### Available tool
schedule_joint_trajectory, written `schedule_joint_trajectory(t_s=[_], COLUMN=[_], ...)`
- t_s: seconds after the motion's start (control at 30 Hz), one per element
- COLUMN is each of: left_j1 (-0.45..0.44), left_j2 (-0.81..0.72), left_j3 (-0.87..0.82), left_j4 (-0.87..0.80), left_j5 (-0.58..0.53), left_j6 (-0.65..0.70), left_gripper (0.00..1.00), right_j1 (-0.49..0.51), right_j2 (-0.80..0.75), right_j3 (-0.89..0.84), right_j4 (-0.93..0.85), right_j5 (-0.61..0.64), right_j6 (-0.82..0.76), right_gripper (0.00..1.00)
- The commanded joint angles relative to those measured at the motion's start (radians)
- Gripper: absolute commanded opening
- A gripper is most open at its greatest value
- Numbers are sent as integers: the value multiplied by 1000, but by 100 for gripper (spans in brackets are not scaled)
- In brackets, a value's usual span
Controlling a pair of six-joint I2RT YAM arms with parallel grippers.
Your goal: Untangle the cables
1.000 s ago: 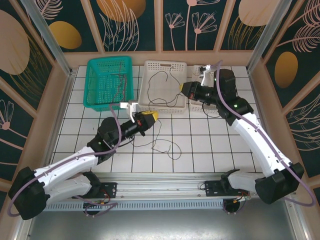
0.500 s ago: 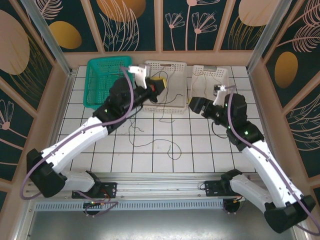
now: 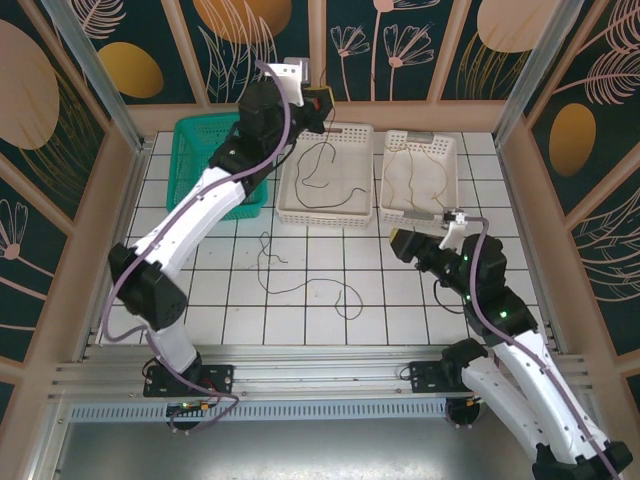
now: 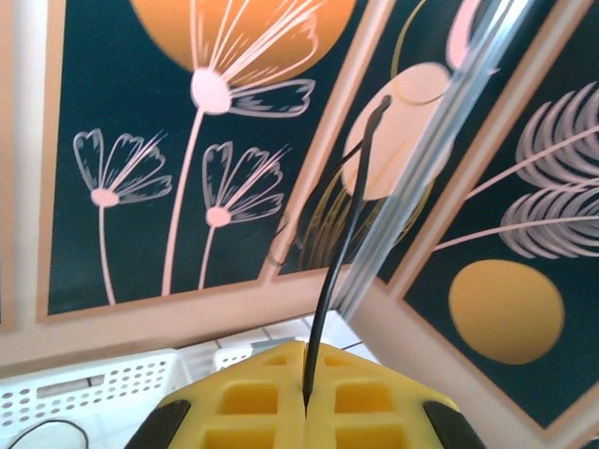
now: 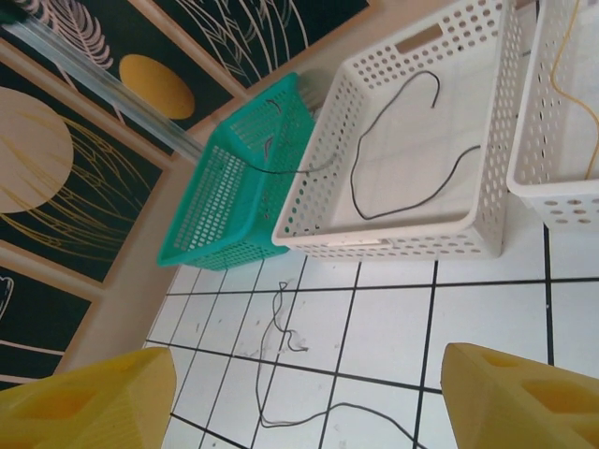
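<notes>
Now: left hand (image 4: 306,409) clamped on dark cable (image 4: 339,253) | right hand (image 5: 309,398) wide apart, empty

The left arm (image 3: 190,225) reaches long from its base at the near edge toward the far edge of the table, with its elbow near the left side and its wrist lifted high. The left gripper (image 3: 318,100) points about level, toward the far right, jaws shut, a thin dark cable (image 4: 342,243) pinched between its yellow fingers (image 4: 253,402). The right arm (image 3: 500,320) is folded by the right side, forearm leaning toward the table's middle. The right gripper (image 3: 400,243) is held well above the table, aimed far-left, its yellow fingers (image 5: 89,398) spread wide apart.
</notes>
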Motion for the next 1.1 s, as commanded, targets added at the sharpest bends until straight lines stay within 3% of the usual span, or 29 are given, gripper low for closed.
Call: schedule_joint_trajectory(t_s=[0.0,0.43,0.9,0.93,1.07], left_j1=[15,42,44,44,44], left_j2=[95,336,494,491,443], left_j3=[48,97,96,95,59], left_j4=[-32,12,-34,-41,-42], left_j5=[-25,-89,-86,-87,-83], left_j6=[22,-9,-35,-37,-38], left_gripper=[0,0,0,2,35], right_j1=[-5,-4,-3,-4,-2], right_j2=[-40,-129,-124,-114,-60], right_j3=[15,31,-6,-12,-31], right_j4=[-43,-151,-128,-130,-149], right_j5=[38,14,-57,-64,-81], right_j6=[-40,-72,-57,-57,-62], right_gripper=[76,78,78,78,78])
